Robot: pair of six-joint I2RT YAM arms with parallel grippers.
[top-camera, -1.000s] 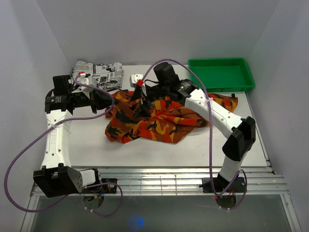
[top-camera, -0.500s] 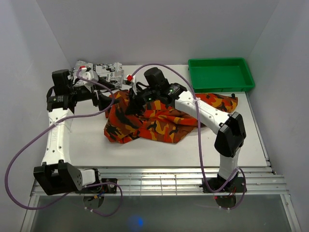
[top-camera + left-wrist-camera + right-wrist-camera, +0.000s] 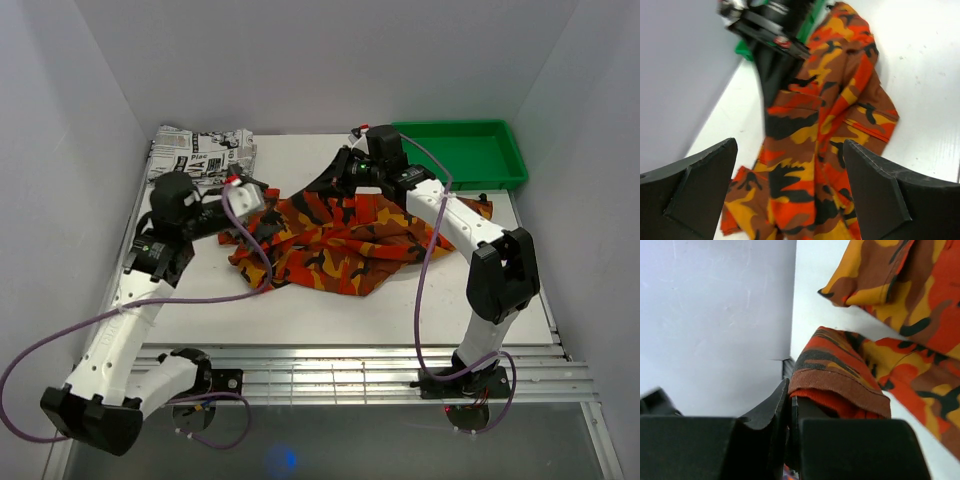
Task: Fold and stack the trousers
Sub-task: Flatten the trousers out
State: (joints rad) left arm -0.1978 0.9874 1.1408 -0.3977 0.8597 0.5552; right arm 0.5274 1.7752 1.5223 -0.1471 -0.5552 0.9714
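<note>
On the white table [image 3: 330,310], mid-surface: the trousers [image 3: 340,245] lie in a crumpled heap, running from the left-centre across to the right side, just in front of the green tray [image 3: 460,155].

One fold at the far edge of the heap is lifted off the table.

The green tray sits in the far right corner.

A newspaper-print garment [image 3: 205,150] lies folded in the far left corner, apart from the trousers.

The right gripper [image 3: 347,172] is raised over the far edge of the heap, beside the tray's left end. Its jaws are closed, pinching a hemmed edge of the trousers (right wrist view).

The left gripper [image 3: 248,197] is at the heap's left edge. Its jaws are spread wide with nothing between them. Whether it touches the cloth cannot be told.
</note>
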